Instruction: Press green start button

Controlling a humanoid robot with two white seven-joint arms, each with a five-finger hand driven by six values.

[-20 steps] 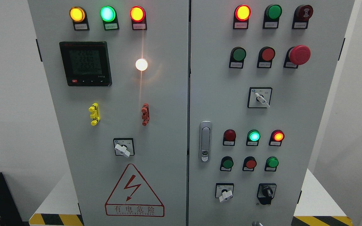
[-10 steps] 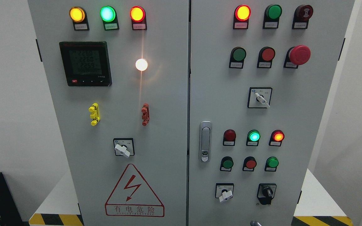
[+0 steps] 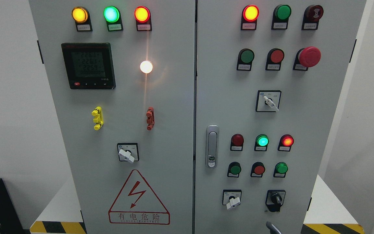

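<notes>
The grey control cabinet's right door (image 3: 304, 130) carries three green push buttons: one in the upper row (image 3: 247, 56), and two in the lower row, on the left (image 3: 235, 169) and on the right (image 3: 281, 168). Their labels are too small to read. A green lamp (image 3: 262, 141) glows above the lower row. A small dark grey tip of my right hand (image 3: 271, 228) shows at the bottom edge, below the black selector knob (image 3: 275, 198) and well below the lower buttons. It touches nothing. The rest of the hand is hidden. My left hand is out of view.
Red push buttons (image 3: 276, 56) (image 3: 258, 169) sit beside the green ones, and a red mushroom stop button (image 3: 309, 56) stands out at the upper right. White selector switches (image 3: 269, 102) (image 3: 233, 201) and the door latch (image 3: 211, 146) protrude. The left door holds a meter (image 3: 88, 65).
The grey tip of my right hand has risen a little from the bottom edge and shifted right. The panel lamps and switches are unchanged.
</notes>
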